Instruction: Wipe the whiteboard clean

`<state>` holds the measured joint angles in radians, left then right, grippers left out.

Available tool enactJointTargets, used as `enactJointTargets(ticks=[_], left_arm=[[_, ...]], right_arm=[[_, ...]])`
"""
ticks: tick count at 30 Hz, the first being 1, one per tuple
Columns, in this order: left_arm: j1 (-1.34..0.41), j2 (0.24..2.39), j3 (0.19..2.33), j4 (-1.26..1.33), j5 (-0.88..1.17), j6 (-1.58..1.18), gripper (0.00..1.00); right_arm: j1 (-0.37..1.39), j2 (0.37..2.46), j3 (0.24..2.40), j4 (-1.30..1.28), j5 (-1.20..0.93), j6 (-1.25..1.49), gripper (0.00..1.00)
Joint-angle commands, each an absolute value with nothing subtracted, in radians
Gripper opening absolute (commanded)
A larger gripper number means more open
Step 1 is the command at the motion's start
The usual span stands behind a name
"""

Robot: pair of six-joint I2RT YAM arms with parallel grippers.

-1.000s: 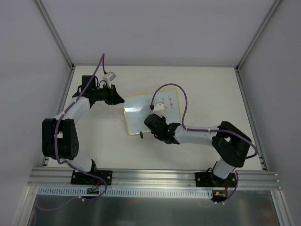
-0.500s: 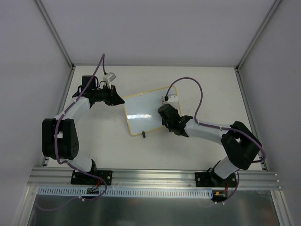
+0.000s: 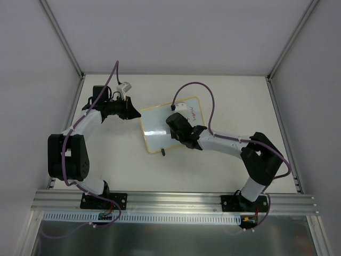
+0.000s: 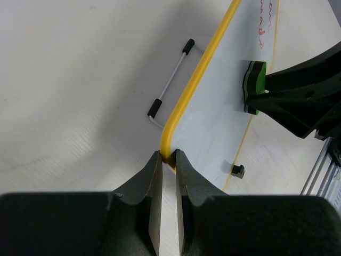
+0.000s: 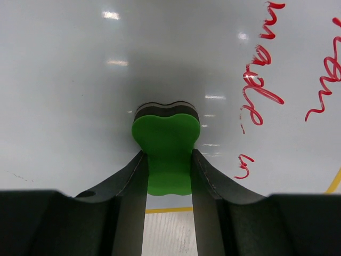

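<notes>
A: Any readable text?
B: Only red handwriting (image 5: 261,80) on the whiteboard (image 3: 157,130), towards its far right end. It's cursive, and you won't make out the words from these views.
A: Where's the board?
B: Mid-surface (image 3: 240,106), skewed, between your two arms. One black foot (image 3: 163,153) shows at its near edge.
A: Left arm?
B: Your left gripper (image 4: 168,156) reaches out along the left side and points right. Its jaws are nearly closed, pinching the yellow frame at the board's corner.
A: Right?
B: Your right arm stretches left from its base, wrist above the board's middle. The right gripper (image 5: 167,153) jaws clamp a green eraser (image 5: 165,128), dark pad against the white face, near the writing.
</notes>
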<state>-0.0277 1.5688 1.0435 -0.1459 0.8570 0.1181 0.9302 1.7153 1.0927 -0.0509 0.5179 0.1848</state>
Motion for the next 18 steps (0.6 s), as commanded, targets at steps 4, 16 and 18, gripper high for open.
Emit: enactJointTargets(ticks=[4,16,18], left_arm=[[-0.066,1.608,1.032,-0.244,0.838,0.176,0.0],[-0.066,1.615,1.035,-0.261,0.844,0.19,0.0],[-0.066,1.612,1.037,-0.264,0.838,0.192,0.0]], right_arm=[[0.833,1.697,0.95,0.006,0.577,0.302,0.0],[0.746,1.591,0.721,0.008,0.594,0.396,0.0],[0.732,1.571,0.716,0.008,0.6,0.403,0.0]])
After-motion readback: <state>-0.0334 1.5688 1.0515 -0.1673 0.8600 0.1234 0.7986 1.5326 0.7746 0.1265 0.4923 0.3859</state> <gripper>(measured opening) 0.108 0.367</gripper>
